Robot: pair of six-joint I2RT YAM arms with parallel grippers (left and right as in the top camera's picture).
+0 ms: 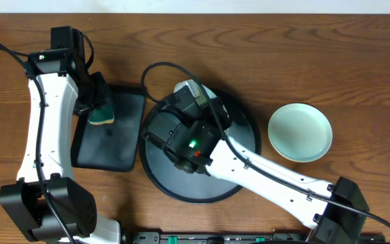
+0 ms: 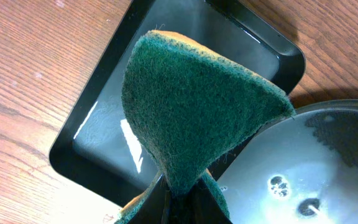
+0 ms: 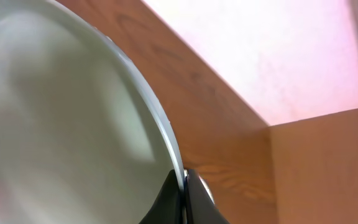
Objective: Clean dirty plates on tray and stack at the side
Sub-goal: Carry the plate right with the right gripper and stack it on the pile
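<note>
My left gripper (image 1: pixel 99 103) is shut on a green scouring sponge (image 1: pixel 103 115) and holds it over the small rectangular black tray (image 1: pixel 124 146). In the left wrist view the sponge (image 2: pixel 191 106) fans up from the jaws (image 2: pixel 182 194). My right gripper (image 3: pixel 184 186) is shut on the rim of a pale plate (image 3: pixel 61 124), held tilted on edge above the far part of the large round black tray (image 1: pixel 249 139). From overhead only a pale sliver of that plate (image 1: pixel 184 87) shows beside the right wrist (image 1: pixel 196 102). A mint green plate (image 1: pixel 300 132) lies on the table to the right of the tray. The third plate is hidden.
The right arm (image 1: pixel 263 173) lies across the round tray and hides much of its floor. In the left wrist view the round tray's glossy floor (image 2: pixel 328 162) shows dark spots. Bare wooden table (image 1: pixel 283 47) surrounds both trays.
</note>
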